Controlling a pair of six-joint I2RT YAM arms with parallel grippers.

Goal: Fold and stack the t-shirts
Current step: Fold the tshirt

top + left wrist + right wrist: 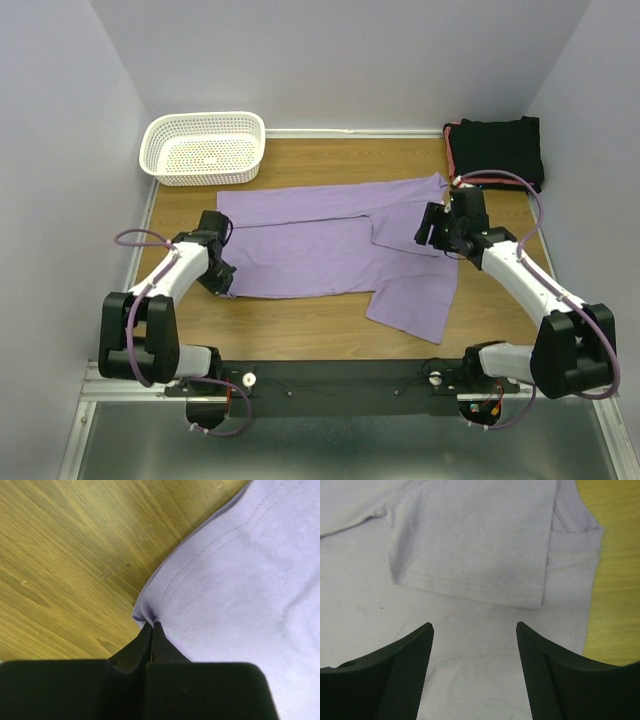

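- Left claw [151, 632] is clamped tight on the hem corner of the lavender t-shirt [330, 245], at its near-left end.
- Right claw [475, 630] hangs over the collar end, jaws apart, gripping nothing.
- The shirt's long axis runs left to right across the surface [300, 330].
- The black folded shirts [495, 150] sit in the far right corner.

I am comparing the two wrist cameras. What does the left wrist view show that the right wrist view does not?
Only the left wrist view: the left gripper, shut, pinching the stitched edge of the lavender t-shirt into a small pucker. Only the right wrist view: the right gripper, open above the cloth and holding nothing, and a sleeve lying flat over the shirt body. Both: the same lavender shirt lying on the wooden table.
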